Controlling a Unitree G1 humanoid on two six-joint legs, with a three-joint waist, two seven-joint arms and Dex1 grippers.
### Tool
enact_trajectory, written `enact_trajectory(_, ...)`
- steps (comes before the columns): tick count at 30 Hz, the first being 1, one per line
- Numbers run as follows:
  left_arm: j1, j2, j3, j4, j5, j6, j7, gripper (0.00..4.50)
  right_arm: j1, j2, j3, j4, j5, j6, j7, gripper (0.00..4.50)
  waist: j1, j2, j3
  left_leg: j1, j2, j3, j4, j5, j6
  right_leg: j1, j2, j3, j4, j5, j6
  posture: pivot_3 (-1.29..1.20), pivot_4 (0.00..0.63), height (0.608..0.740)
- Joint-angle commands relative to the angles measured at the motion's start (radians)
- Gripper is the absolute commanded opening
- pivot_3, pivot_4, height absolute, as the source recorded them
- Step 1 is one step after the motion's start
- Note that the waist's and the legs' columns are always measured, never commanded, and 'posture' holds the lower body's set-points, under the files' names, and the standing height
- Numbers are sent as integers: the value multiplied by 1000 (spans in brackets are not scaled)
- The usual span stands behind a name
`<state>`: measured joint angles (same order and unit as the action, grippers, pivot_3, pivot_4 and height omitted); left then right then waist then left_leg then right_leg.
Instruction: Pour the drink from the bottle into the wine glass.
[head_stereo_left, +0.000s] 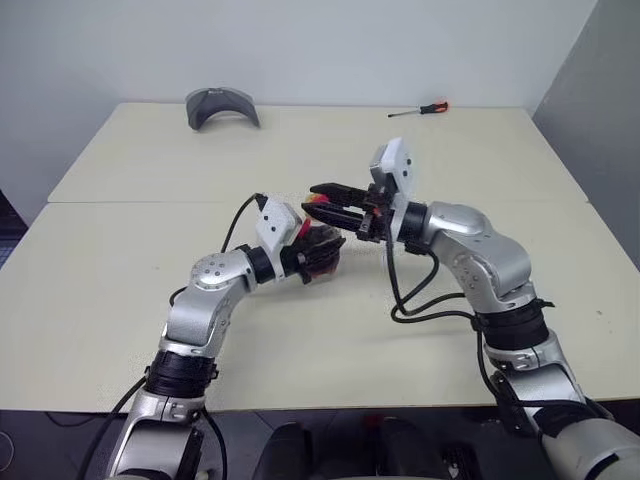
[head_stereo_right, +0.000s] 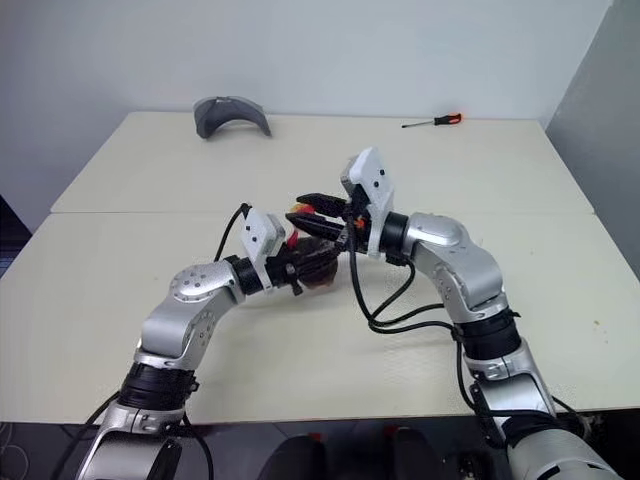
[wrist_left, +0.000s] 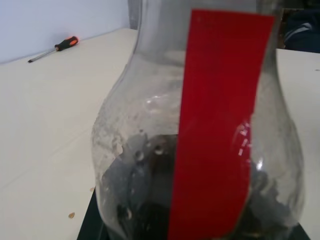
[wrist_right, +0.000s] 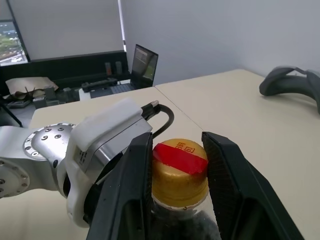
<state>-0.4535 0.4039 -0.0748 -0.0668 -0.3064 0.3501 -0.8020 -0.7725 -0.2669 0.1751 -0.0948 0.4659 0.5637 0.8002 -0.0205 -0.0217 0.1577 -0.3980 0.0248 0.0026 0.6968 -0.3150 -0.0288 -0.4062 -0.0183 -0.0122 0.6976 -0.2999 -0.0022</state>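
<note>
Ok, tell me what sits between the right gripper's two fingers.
The bottle's yellowish-orange cap with red tape, seen in the right wrist view; the right gripper's fingers flank it.

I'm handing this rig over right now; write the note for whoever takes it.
Left hand: shut on the bottle, held above the table.
Right hand: fingers either side of the cap; contact not certain.
The drink sits low in the bottle.
Done: bottle picked up.
Left: take the cap off, find the wine glass, pour.
Also on the table: screwdriver, grey curved object.
</note>
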Motion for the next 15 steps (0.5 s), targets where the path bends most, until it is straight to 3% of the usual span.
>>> enact_trajectory(1, 61, 53, 13, -235, -97, 68, -52, 1648, -17, -62, -12, -46, 85, -27, 202, 1195, -5, 0, 0, 0, 0, 0, 0, 0, 0, 0, 0, 0, 0, 0, 0, 0, 150, 740)
enact_trajectory(8, 158, 122, 32, -507, -250, 223, -56, 1648, -49, -138, 19, -16, 162, -8, 450, 1195, -6, 2, 1, 1, 0, -1, -1, -1, 3, 1, 0, -1, 1, 0, 0, 0, 150, 740)
enact_trajectory(13, 185, 147, 48, -540, -274, 259, -28, 1648, -72, -130, 21, 22, 143, 5, 441, 1195, -6, 2, 1, 1, 0, -1, -1, -1, 3, 1, 0, 0, 0, 0, 0, 0, 150, 740)
enact_trajectory(15, 187, 147, 55, -523, -263, 250, -16, 1648, -71, -124, 7, 36, 134, 6, 407, 1933, -6, 2, 1, 1, 0, -1, -1, -1, 2, 1, 0, 0, 0, 0, 0, 0, 150, 740)
